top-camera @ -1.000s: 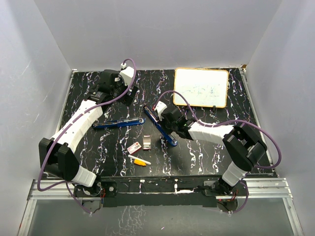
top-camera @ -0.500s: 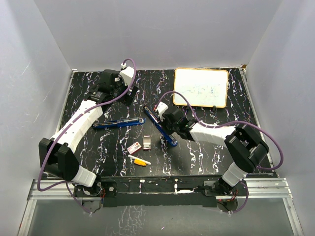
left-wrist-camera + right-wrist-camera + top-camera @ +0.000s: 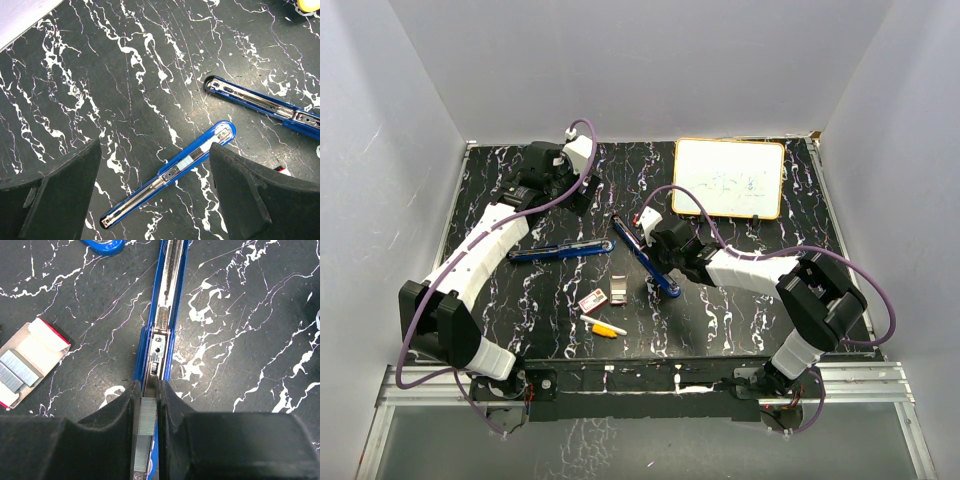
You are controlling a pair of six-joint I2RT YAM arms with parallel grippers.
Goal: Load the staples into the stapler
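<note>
Right wrist: right hand (image 3: 148, 391) tight around staples (image 3: 146, 419), above stapler (image 3: 170, 290).

The light was soft and even, coming from overhead; the pale walls (image 3: 640, 70) showed bright and flat; the black marbled table (image 3: 560, 310) gave almost no glare; shadows under the arms (image 3: 490, 250) were faint. The overhead view was sharp but small in detail; in the wrist views the near fingers (image 3: 50, 200) were dark and a little soft, while the bare metal of the stapler (image 3: 170, 270) gleamed in crisp focus.
</note>
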